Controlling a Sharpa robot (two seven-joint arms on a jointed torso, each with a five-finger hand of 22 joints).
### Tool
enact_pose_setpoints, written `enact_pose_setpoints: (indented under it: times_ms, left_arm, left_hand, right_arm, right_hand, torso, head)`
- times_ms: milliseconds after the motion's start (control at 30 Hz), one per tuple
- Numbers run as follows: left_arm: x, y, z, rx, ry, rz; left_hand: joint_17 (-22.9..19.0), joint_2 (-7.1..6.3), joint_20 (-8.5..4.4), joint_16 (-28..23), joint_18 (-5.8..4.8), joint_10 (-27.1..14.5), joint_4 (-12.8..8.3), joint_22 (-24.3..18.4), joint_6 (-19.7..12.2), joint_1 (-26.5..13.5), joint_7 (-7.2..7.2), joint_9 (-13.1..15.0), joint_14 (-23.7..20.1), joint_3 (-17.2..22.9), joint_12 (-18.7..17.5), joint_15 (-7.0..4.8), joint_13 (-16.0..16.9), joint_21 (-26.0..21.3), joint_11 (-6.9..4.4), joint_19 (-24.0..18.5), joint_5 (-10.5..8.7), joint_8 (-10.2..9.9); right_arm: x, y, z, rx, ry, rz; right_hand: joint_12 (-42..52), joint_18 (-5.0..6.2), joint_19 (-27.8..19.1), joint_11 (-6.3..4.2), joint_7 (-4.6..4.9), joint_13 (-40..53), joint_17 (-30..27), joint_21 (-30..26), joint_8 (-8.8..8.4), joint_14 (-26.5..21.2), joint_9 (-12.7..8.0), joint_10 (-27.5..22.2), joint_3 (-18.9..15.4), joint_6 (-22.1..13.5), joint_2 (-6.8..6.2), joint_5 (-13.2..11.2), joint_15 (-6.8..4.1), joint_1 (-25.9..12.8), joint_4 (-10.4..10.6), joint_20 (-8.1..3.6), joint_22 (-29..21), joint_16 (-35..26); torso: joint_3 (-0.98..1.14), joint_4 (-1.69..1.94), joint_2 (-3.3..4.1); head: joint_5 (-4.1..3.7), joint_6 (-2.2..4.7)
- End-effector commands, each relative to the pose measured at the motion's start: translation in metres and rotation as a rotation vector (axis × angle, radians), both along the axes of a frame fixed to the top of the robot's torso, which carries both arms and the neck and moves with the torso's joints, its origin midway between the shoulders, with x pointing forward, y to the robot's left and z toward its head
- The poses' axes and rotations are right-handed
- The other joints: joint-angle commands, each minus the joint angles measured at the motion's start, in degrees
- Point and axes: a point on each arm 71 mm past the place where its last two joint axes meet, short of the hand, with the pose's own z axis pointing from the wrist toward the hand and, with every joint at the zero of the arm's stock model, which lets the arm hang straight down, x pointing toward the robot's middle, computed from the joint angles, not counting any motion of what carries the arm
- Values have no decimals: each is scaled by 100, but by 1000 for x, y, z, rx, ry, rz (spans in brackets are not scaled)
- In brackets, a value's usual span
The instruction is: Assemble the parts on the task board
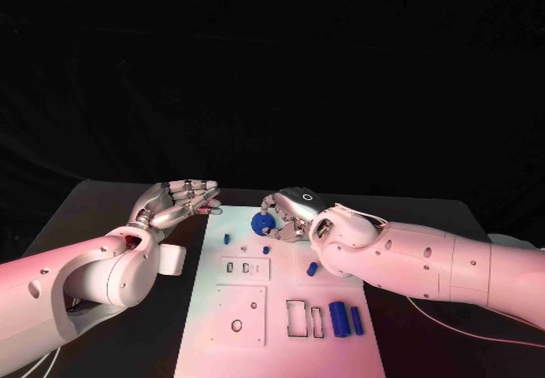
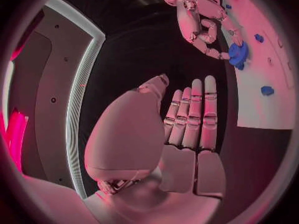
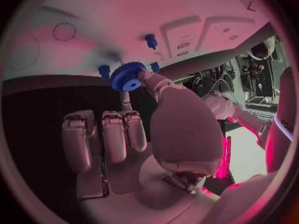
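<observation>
Nearest the head camera, two blue cylinders (image 1: 345, 319) are lying on the task board (image 1: 284, 346), close behind the right arm's elbow. Up front, the right hand (image 1: 291, 211) is pinching a blue gear (image 1: 262, 224) at its fingertips, just above the board's far end. Gear placement looks underway; next it needs lowering squarely onto the board. The left hand (image 1: 179, 201) is hovering released beside the board, holding nothing.

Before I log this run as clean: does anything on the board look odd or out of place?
Nothing stands out. The right robot hand holds a blue gear over the board; loose blue parts lie near its right edge.
</observation>
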Motion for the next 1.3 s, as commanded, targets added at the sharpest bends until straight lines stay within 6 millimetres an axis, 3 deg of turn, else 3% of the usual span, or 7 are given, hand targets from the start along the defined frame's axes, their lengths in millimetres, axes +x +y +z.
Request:
enact_pose_setpoints:
  times_ms: [33, 667, 867, 1033, 1133, 1200, 1300]
  left_arm:
    - [0, -3, 2, -11, -4, -20]
    - [0, -4, 2, -11, -4, -21]
    - [0, -4, 1, -11, -2, -23]
    - [0, -4, 1, -11, 0, -22]
    - [0, -4, 1, -11, 1, -23]
    - [0, -3, 1, -10, 2, -23]
    - [0, -3, 1, -9, 3, -22]
  left_hand:
    - [9, 13, -27, -21, 49, 14, -32, 5, -20, 67, 6, -5, -15, 14, -33, -11, 7, 38, 13, -30, -21, -36]
    - [12, 12, -28, -23, 48, 13, -40, 10, -21, 72, 6, -5, -17, 18, -37, -11, 7, 47, 13, -35, -21, -38]
    - [12, 12, -28, -23, 48, 13, -40, 10, -21, 72, 6, -5, -17, 18, -37, -11, 7, 47, 13, -35, -21, -38]
    - [15, 10, -28, -25, 46, 10, -43, 15, -25, 71, 8, -6, -21, 19, -42, -9, 6, 55, 15, -42, -23, -42]
    - [15, 10, -28, -25, 46, 10, -43, 15, -25, 71, 8, -6, -21, 19, -42, -9, 6, 55, 15, -42, -23, -42]
    - [19, 6, -27, -29, 44, 4, -46, 21, -32, 67, 11, -8, -26, 19, -49, -6, 5, 64, 18, -51, -25, -47]
    - [21, 6, -27, -31, 44, 0, -52, 25, -36, 72, 12, -8, -30, 22, -54, -5, 5, 70, 19, -57, -24, -50]
  right_arm:
    - [2, 3, -4, -33, -1, -8]
    - [11, 11, -18, -60, 19, -22]
    - [13, 12, -19, -62, 28, -23]
    - [14, 12, -21, -75, 56, -22]
    - [14, 11, -24, -94, 82, -22]
    - [14, 10, -25, -106, 96, -24]
    - [15, 10, -26, -116, 108, -25]
  right_hand:
    - [-15, -39, 611, -19, -171, 1051, 1084, 24, -24, 512, 76, 249, 46, 158, -1, -40, -51, -47, 9, -29, 1507, 13]
    - [-38, -39, 611, -5, -155, 1030, 1066, 24, -69, 509, 72, 231, 63, 137, -36, -119, -39, -107, 23, -21, 1507, 8]
    - [-177, -39, 611, 112, -19, 892, 1042, 24, -382, 503, -14, 113, 13, -185, -136, -506, 54, -286, 99, 46, 1507, 1]
    - [-280, -39, 611, 237, 102, 796, 1069, 24, -724, 507, -106, 14, -413, -452, -89, -606, 179, -634, 427, 173, 1507, 10]
    - [-282, -39, 611, 240, 105, 795, 1085, 24, -749, 510, -107, 11, -534, -427, -46, -576, 179, -744, 551, 187, 1507, 15]
    - [-288, -39, 611, 242, 108, 792, 1134, 24, -784, 519, -111, 4, -751, -406, 50, -486, 187, -1048, 865, 195, 1507, 28]
    - [-290, -39, 611, 246, 106, 791, 1139, 24, -798, 520, -111, 1, -818, -389, 74, -471, 188, -1046, 918, 196, 1507, 30]
  torso:
    - [5, -4, -2]
    - [13, -18, -2]
    - [13, -16, -4]
    - [10, -20, -4]
    - [9, -17, -6]
    - [10, -15, -5]
    - [13, -18, -3]
  head:
    - [12, -14]
    - [31, -20]
    - [29, -23]
    - [30, -19]
    - [28, -19]
    - [29, -20]
    - [30, -18]
